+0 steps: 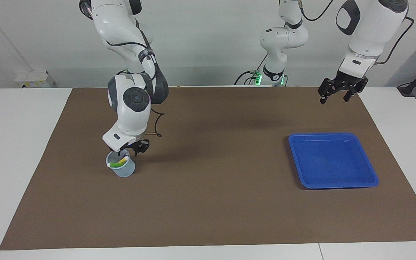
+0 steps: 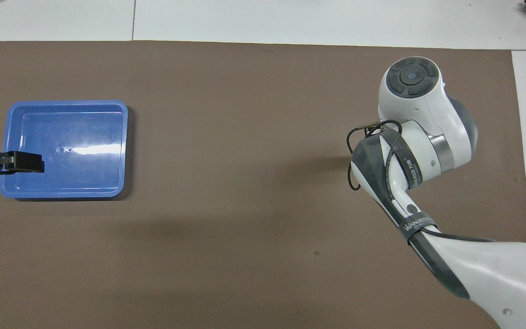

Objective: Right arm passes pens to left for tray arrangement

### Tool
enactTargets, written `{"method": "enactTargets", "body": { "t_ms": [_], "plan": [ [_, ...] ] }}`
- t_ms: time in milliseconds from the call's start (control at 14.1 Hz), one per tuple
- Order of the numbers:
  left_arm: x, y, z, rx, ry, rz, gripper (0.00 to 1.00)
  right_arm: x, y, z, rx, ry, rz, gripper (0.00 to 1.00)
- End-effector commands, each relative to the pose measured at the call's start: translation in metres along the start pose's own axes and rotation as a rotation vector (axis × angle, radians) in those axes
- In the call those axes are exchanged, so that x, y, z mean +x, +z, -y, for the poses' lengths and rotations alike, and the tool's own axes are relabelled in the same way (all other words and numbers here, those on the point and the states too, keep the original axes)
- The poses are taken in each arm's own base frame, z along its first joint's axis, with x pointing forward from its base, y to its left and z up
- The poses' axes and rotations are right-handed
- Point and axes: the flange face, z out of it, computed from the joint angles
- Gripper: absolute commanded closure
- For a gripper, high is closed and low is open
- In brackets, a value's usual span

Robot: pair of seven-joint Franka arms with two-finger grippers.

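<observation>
A yellow pen (image 1: 123, 159) and a green pen (image 1: 117, 164) lean inside a small translucent cup (image 1: 124, 170) toward the right arm's end of the table. My right gripper (image 1: 130, 148) hangs right at the cup's mouth, just over the pens' pale ends. Whether it touches a pen cannot be made out. From overhead, the right arm's wrist (image 2: 420, 114) hides the cup, the pens and the gripper. The blue tray (image 1: 332, 135) lies empty toward the left arm's end. My left gripper (image 1: 334, 98) is raised and open, holding nothing. In the overhead view the left gripper (image 2: 16, 163) shows over the tray's (image 2: 66, 104) outer rim.
A brown mat (image 1: 215, 202) covers most of the white table (image 1: 16, 151). A black cable loop (image 1: 156, 126) hangs off the right arm's wrist above the mat, beside the cup.
</observation>
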Motion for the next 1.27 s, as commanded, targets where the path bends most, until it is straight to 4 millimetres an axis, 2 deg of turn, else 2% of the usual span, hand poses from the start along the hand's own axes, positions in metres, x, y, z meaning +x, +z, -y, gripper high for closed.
{"method": "enactTargets", "body": {
  "t_ms": [0,283,353,424,566,848,919,1202],
  "plan": [
    [0.034,-0.021,0.001,0.011,-0.011,0.059,0.02,0.007,0.002,0.000,-0.017,-0.021,-0.018,0.50],
    [0.035,-0.018,0.015,0.004,-0.038,0.118,0.02,0.006,0.007,0.001,-0.017,-0.022,-0.007,0.60],
    [0.029,-0.016,0.015,0.004,-0.040,0.152,0.02,0.006,0.008,0.002,-0.016,-0.024,-0.006,0.61],
    [0.026,-0.016,0.016,0.006,-0.040,0.164,0.01,0.006,0.008,0.001,-0.018,-0.023,-0.003,0.66],
    [0.023,-0.027,0.009,0.006,-0.020,0.130,0.00,0.004,0.010,0.003,-0.018,-0.027,0.007,0.72],
    [0.022,-0.033,0.013,0.004,0.013,0.106,0.00,0.000,0.018,0.000,-0.022,-0.024,0.034,0.96],
    [0.022,-0.032,0.015,0.002,0.010,0.108,0.00,-0.001,0.018,0.000,-0.025,-0.025,0.044,1.00],
    [0.022,-0.030,0.019,0.002,0.003,0.105,0.00,-0.002,0.005,-0.003,-0.032,-0.029,0.049,1.00]
  ]
}}
